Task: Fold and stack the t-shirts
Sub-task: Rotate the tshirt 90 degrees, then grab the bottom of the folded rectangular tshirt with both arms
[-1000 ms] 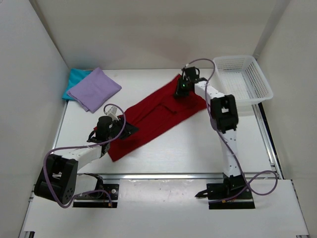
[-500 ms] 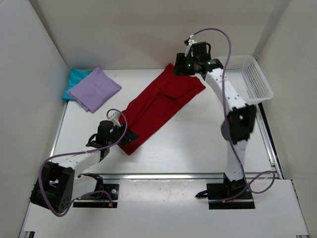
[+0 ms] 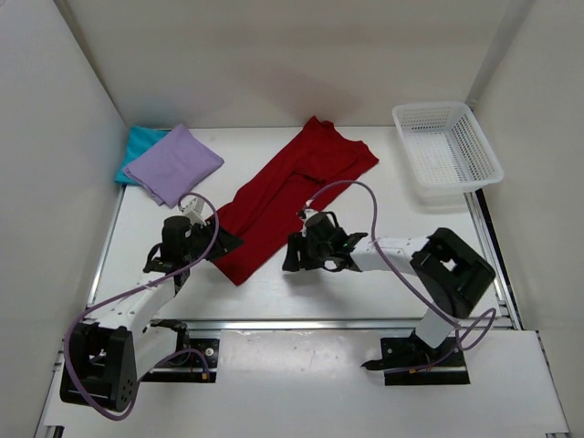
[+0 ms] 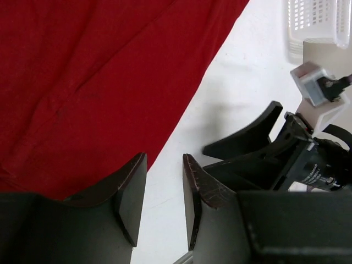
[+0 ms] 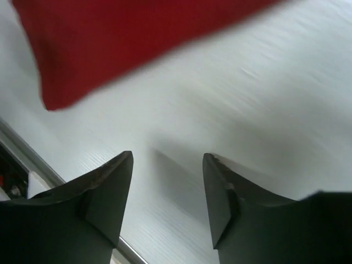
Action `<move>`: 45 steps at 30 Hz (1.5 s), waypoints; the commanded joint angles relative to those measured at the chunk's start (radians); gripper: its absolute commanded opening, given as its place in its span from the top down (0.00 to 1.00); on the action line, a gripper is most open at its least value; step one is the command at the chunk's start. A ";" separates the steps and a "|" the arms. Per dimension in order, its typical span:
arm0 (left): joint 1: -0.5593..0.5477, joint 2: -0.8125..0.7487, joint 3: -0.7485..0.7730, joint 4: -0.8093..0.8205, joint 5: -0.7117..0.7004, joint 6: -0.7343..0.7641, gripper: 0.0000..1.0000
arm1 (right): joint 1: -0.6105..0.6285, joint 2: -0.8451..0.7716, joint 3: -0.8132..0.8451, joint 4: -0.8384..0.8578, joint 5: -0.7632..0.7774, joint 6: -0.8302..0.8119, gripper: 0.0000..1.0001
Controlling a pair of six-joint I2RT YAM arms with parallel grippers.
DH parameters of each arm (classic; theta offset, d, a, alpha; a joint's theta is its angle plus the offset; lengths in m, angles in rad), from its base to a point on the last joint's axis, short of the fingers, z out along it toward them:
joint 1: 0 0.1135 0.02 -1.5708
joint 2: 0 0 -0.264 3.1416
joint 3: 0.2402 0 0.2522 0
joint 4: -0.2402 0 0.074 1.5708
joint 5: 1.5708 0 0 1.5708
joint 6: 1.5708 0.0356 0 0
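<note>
The dark red t-shirt [image 3: 287, 187] lies on the table as a long diagonal strip, folded lengthwise, its near corner at the front left. My left gripper [image 3: 225, 243] [image 4: 165, 157] stands open at that near corner; bare table shows between its fingers, and one finger sits over the shirt's edge [image 4: 99, 71]. Just right of the same end, my right gripper [image 3: 290, 253] [image 5: 168, 155] is open low over bare table, with the red cloth [image 5: 137, 38] ahead of it. The lavender t-shirt [image 3: 173, 164] lies folded on the teal one [image 3: 137, 144] at the back left.
A white mesh basket [image 3: 447, 151] stands at the back right. The right arm's fingers [image 4: 247, 137] are close beside my left gripper. A metal rail [image 3: 328, 321] runs along the table's near edge. White walls close in the left, back and right.
My right gripper opened, let go of the shirt's far end and swung down to the front beside the near end. The left gripper opened a little and shifted left. The shirt now lies turned more toward front-to-back.
</note>
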 commanded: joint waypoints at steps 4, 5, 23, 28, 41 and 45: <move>0.007 -0.025 0.018 -0.022 0.038 0.023 0.57 | 0.062 0.194 0.117 0.306 0.081 0.196 0.47; 0.013 -0.032 0.019 -0.027 0.039 0.023 0.57 | 0.067 0.240 0.130 0.301 0.082 0.201 0.47; -0.243 0.070 0.052 -0.059 -0.125 0.099 0.55 | -0.384 -0.472 -0.391 -0.078 -0.146 -0.067 0.65; -0.309 0.121 0.059 -0.152 -0.158 0.164 0.49 | -0.381 -0.739 -0.474 -0.237 -0.062 -0.020 0.47; -0.486 0.247 0.038 -0.129 -0.104 0.141 0.50 | -0.203 -0.930 -0.590 -0.398 0.040 0.164 0.61; -0.507 0.259 0.021 -0.113 -0.093 0.130 0.52 | -0.168 -0.931 -0.633 -0.358 0.010 0.211 0.64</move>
